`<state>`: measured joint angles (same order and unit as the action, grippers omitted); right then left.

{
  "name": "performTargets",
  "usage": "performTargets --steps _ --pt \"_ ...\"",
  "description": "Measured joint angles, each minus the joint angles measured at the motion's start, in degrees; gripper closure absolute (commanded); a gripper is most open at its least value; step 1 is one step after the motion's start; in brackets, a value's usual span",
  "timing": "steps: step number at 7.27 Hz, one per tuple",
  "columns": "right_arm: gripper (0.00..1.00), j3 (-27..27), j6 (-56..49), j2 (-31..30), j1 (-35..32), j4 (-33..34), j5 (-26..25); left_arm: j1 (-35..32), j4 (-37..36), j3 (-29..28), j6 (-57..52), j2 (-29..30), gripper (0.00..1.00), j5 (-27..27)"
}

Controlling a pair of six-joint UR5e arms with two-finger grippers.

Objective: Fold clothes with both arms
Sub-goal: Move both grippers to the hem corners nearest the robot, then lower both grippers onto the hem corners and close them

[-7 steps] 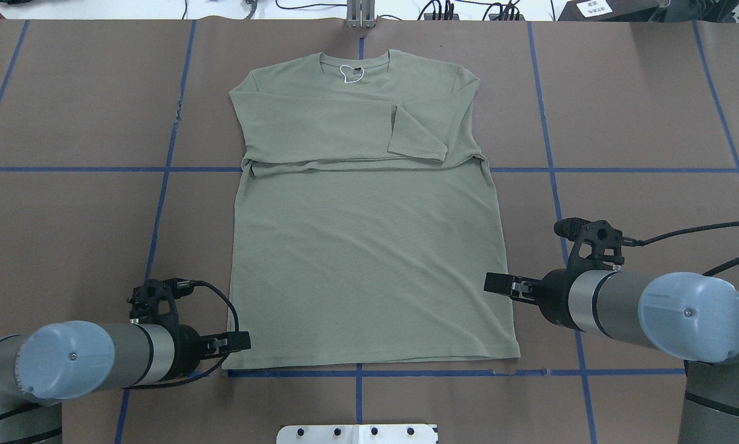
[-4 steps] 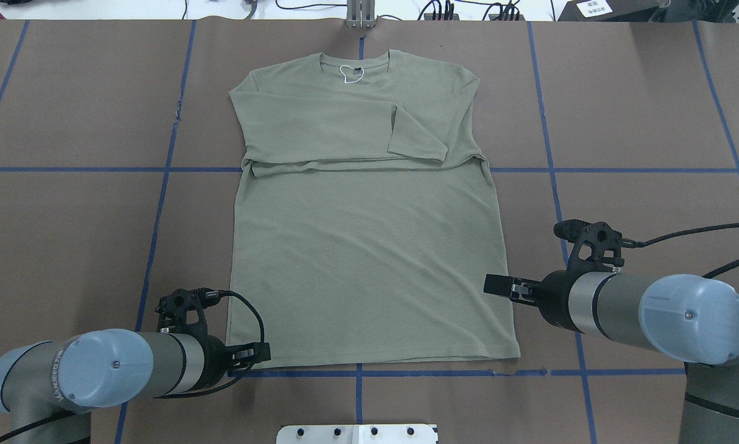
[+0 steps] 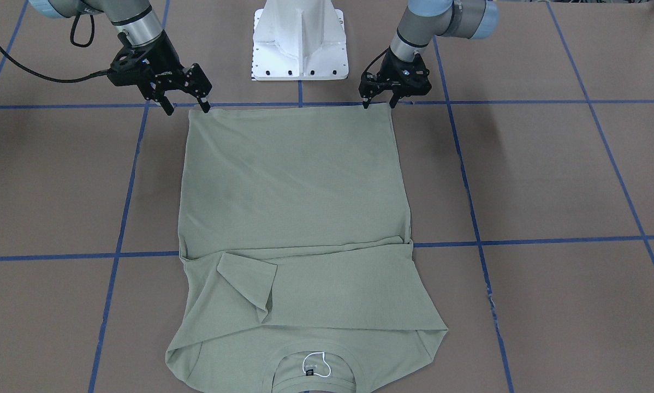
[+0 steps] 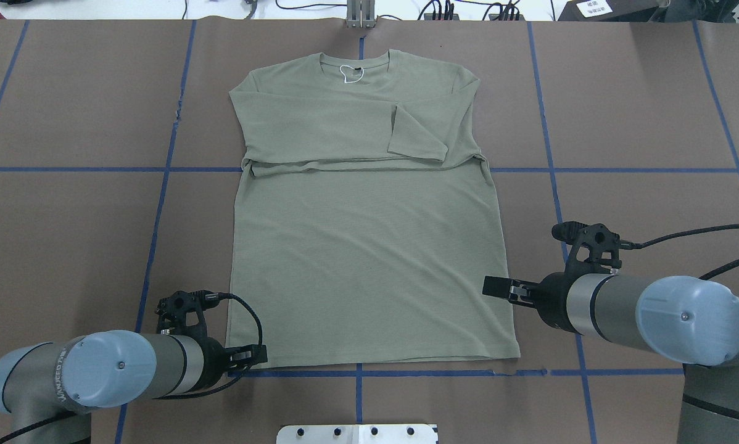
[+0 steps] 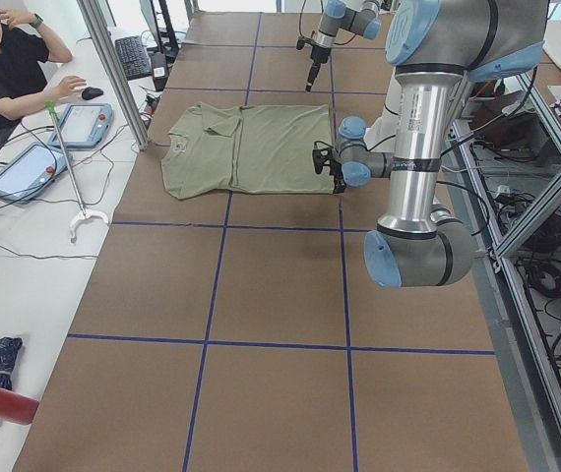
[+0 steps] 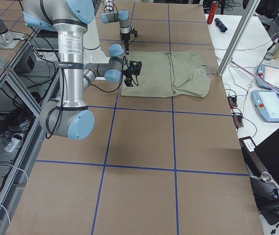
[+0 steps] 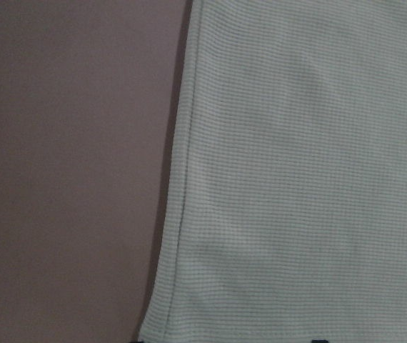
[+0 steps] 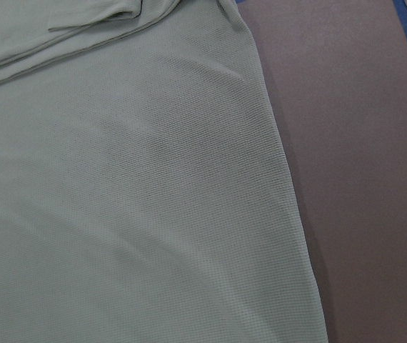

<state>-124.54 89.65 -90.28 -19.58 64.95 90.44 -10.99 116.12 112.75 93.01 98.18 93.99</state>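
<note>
The clothes are one sage-green long-sleeved shirt (image 4: 363, 246) lying flat on the brown table, neck away from me, both sleeves folded across the chest. In the front-facing view the shirt (image 3: 294, 180) has its hem toward the robot's base. My left gripper (image 3: 379, 103) is open at the hem's left corner, one finger on each side of it; the overhead view puts the left gripper (image 4: 261, 354) just over that corner. My right gripper (image 3: 188, 109) is open at the hem's other corner, and seems to hover above the cloth. The left wrist view shows the hem corner (image 7: 182, 307) close below.
The white pedestal (image 3: 299, 43) stands just behind the hem. Blue tape lines (image 4: 160, 203) cross the brown table cover. A metal post (image 4: 360, 15) rises beyond the collar. A person (image 5: 5, 69) sits at a side desk with tablets; a red bottle (image 5: 0, 403) lies there.
My left arm has moved only a little, its gripper staying at the hem corner. The right arm has barely shifted.
</note>
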Motion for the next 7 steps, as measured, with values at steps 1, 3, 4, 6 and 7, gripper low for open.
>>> performTargets --steps 1,3,4,6,7 --pt "0.00 0.1 0.0 0.0 0.0 0.0 0.0 0.0 0.0 -0.3 0.0 0.0 0.30 0.0" --pt "0.00 0.2 0.0 0.1 0.1 0.0 0.0 0.0 0.0 -0.7 0.0 0.0 0.80 0.1" --pt "0.00 0.2 0.0 0.1 0.1 0.0 0.0 0.0 -0.1 -0.7 0.0 0.0 0.84 0.2" --pt "0.00 0.2 0.0 0.1 0.1 0.0 0.0 0.0 -0.1 -0.2 -0.1 0.0 0.84 0.5" --pt "0.00 0.2 0.0 0.1 0.1 0.0 0.0 0.0 -0.1 -0.1 -0.1 0.0 0.84 0.5"
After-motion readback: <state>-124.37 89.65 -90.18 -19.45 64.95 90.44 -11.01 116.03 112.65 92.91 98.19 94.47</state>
